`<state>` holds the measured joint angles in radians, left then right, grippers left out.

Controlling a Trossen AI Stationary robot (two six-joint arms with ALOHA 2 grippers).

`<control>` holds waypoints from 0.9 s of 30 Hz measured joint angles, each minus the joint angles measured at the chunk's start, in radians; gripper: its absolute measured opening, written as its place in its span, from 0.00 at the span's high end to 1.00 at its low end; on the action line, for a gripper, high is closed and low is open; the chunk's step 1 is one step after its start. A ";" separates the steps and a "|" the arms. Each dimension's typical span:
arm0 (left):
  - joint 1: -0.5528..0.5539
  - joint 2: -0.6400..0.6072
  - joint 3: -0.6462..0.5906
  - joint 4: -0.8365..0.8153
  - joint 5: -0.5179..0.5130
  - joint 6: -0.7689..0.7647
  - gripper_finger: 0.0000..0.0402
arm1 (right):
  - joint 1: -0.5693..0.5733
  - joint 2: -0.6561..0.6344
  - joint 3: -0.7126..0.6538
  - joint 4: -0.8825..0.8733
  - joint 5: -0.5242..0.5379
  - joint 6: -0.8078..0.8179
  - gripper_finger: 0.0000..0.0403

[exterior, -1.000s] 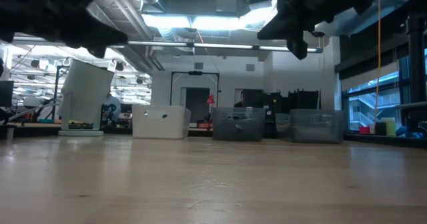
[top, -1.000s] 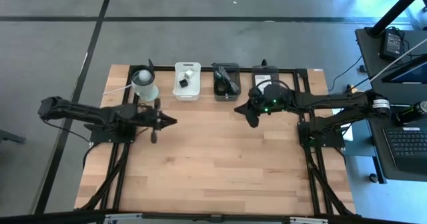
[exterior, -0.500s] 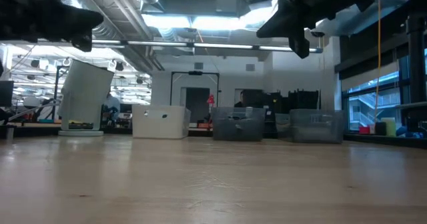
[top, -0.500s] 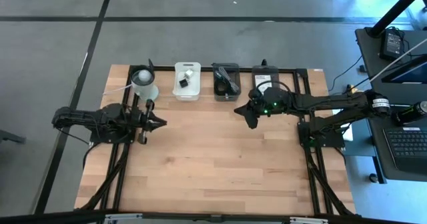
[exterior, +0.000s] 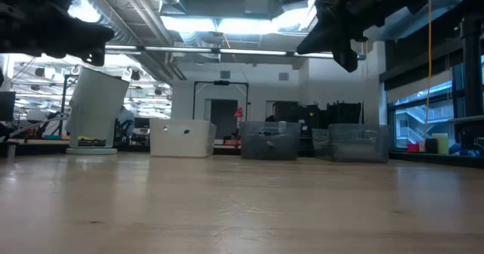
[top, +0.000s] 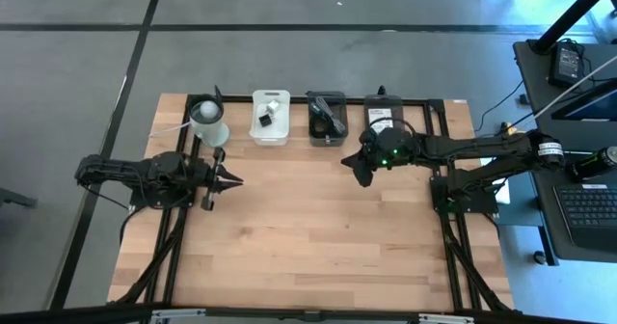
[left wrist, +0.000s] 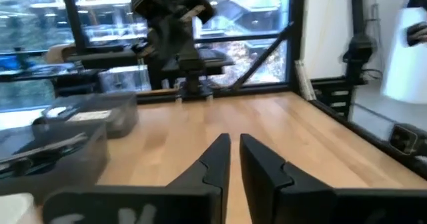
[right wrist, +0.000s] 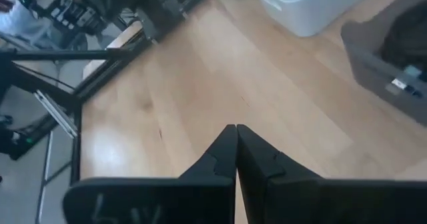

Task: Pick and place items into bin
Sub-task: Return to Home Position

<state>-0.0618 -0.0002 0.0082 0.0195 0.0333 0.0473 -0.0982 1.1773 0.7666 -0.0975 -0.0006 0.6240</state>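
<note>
Three bins stand in a row at the table's far edge: a white bin (top: 271, 117) holding a small black cube (top: 261, 121), a dark grey bin (top: 328, 118) holding a black coiled cable (top: 326, 120), and a third bin (top: 386, 110) with a white card on top. My left gripper (top: 234, 179) (left wrist: 233, 143) hovers shut above the table's left part, pointing right. My right gripper (top: 355, 167) (right wrist: 235, 129) hovers shut just in front of the dark grey bin, fingers slanting down toward the near left. Both hold nothing.
A white lamp with a bulb (top: 208, 120) stands at the far left, close behind my left gripper. The wooden table top (top: 308, 237) stretches bare toward its near edge. Beyond the right edge are a desk, a laptop (top: 588, 208) and cables.
My left gripper has drawn back a little toward the table's left edge, its arm folding in, and has stayed shut. My right gripper has kept nearly still above the table.
</note>
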 joint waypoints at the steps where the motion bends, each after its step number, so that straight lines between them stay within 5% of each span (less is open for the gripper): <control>1: 0.000 0.000 0.000 -0.002 -0.016 -0.001 0.92 | 0.001 0.000 0.000 -0.004 0.000 -0.009 0.98; 11: 0.000 0.006 0.000 -0.010 -0.042 0.000 0.92 | 0.089 -0.003 -0.059 0.096 0.018 -0.329 0.99; 19: 0.000 0.006 0.000 -0.010 -0.041 0.000 0.92 | 0.093 -0.081 -0.401 0.573 0.064 -0.289 1.00; 27: 0.000 0.006 0.000 -0.011 -0.041 0.000 0.92 | 0.096 -0.309 -0.629 0.651 0.087 -0.242 1.00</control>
<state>-0.0616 0.0063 0.0086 0.0086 -0.0082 0.0475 -0.0021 0.8685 0.1377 0.5540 0.0862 0.3819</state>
